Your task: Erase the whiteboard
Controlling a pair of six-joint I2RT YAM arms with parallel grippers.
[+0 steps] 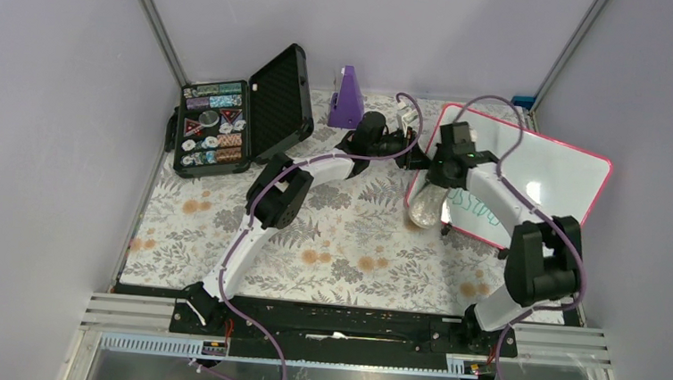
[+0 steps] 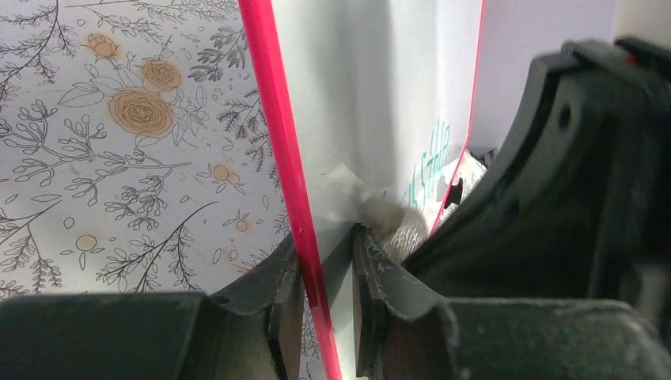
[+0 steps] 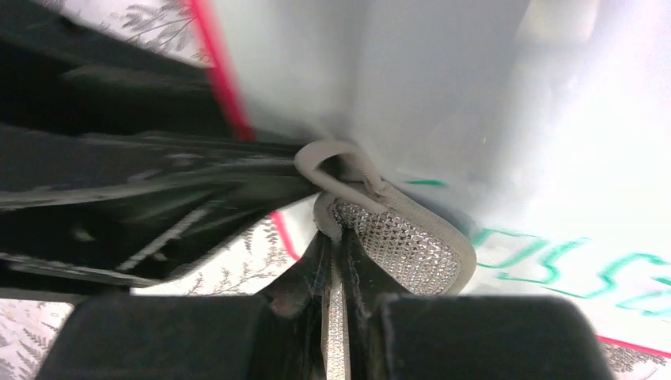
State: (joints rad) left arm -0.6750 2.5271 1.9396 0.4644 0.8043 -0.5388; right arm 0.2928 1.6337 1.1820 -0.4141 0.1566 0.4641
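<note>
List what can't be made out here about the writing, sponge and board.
- Green writing: too small in the top view and partly under the right arm; cut off by the right wrist view's edge.
- Sponge in the right hand: blur hides whether it touches the whiteboard.
- Case contents: too small in the top view.

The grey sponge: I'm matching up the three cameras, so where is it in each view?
Top external: sponge centre right, at the whiteboard's lower-left edge.
Left wrist: lower centre, just beyond the left gripper, against the whiteboard.
Right wrist: bottom centre, pinched in the right gripper.
Shared landmark: the green handwriting on the whiteboard, visible in all three.
</note>
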